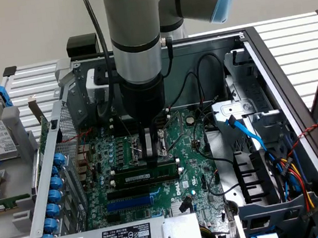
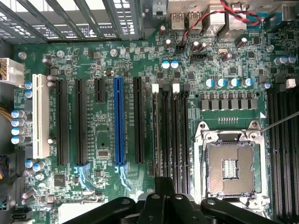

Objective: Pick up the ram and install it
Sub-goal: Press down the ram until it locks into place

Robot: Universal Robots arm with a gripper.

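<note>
I am holding my end effector [image 1: 153, 156] down over the motherboard [image 1: 192, 162], and its fingers are closing together on the top edge of the ram [image 1: 129, 169]. The ram is standing on its long edge in a black slot. Its long axis is running from the exterior view's left to its right, parallel to the neighbouring slots.

Just beside it a second green stick [image 1: 145, 178] with a white label is sitting in the next slot, lying the same way and apart from my fingers. Beyond that, a blue slot [image 1: 128, 203] is running parallel.

In the wrist view the processor socket [image 2: 231, 168] is lying beside the memory slots. Farther off, a blue cable [image 1: 246, 132] is crossing the drive bay inside the case wall [image 1: 196, 46].
</note>
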